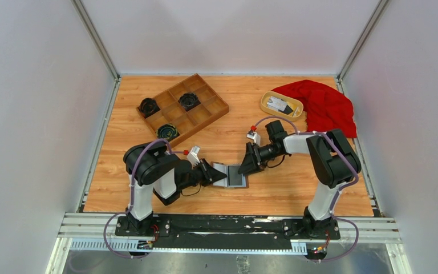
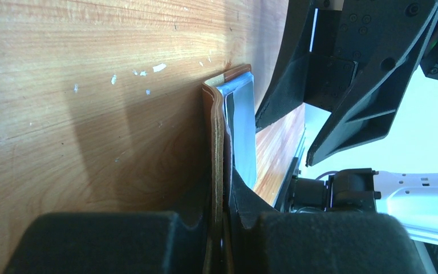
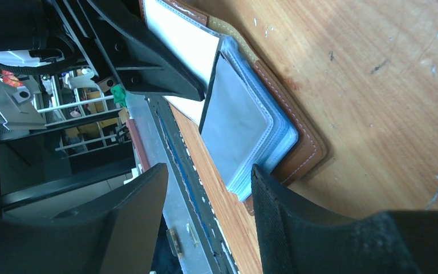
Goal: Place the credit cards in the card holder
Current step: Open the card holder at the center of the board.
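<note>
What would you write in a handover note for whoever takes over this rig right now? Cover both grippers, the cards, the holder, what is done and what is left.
Left gripper: shut on one flap of the holder, holding it up.
Right gripper: open, empty, one finger against the holder's pockets.
Cards: in the yellow dish, far right.
Done: holder opened; whether a card is already inside is unclear.
Left: fetch the cards from the dish and slide them into the pockets.

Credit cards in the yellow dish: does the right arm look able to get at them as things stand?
Probably yes. The right gripper is open and empty by the card holder, the yellow dish lies on its side, and the credit cards lie uncovered, the red cloth beside, not over them.
</note>
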Tool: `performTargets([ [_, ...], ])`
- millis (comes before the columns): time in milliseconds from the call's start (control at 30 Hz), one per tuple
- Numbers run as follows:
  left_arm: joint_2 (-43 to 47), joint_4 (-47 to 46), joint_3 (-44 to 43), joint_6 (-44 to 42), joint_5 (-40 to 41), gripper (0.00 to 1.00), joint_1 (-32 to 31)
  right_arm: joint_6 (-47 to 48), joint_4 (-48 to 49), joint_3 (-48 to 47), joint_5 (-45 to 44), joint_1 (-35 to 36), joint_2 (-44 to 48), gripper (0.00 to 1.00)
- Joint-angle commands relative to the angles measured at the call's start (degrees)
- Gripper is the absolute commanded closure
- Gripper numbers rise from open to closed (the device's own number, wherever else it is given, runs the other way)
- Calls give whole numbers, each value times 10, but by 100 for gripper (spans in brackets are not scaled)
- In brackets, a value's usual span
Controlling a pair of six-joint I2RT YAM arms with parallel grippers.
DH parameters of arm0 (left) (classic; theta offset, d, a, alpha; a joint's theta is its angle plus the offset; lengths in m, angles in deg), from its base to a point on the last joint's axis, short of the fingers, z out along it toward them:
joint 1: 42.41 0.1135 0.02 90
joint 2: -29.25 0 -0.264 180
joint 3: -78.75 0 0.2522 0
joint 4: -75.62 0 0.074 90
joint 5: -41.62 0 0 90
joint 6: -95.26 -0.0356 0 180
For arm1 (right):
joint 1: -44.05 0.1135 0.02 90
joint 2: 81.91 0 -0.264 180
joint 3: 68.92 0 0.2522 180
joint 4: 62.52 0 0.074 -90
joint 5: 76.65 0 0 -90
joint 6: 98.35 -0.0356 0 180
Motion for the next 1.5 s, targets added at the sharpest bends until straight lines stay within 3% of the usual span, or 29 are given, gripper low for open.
performTargets([
  [0, -12, -23, -10, -1, -3, 100, -2, 1, -18, -16, 4, 12, -15, 41],
  [800, -30, -23, -19, 0, -8, 100, -5, -17, -5, -53, 115, 53, -5, 40],
  [1200, 18, 16, 3, -14, 8, 72, -5, -18, 6, -93, 107, 92, -54, 40],
  [1467, 54, 39, 21, -24, 15, 63, 4, -22, 11, -98, 111, 92, -84, 40],
])
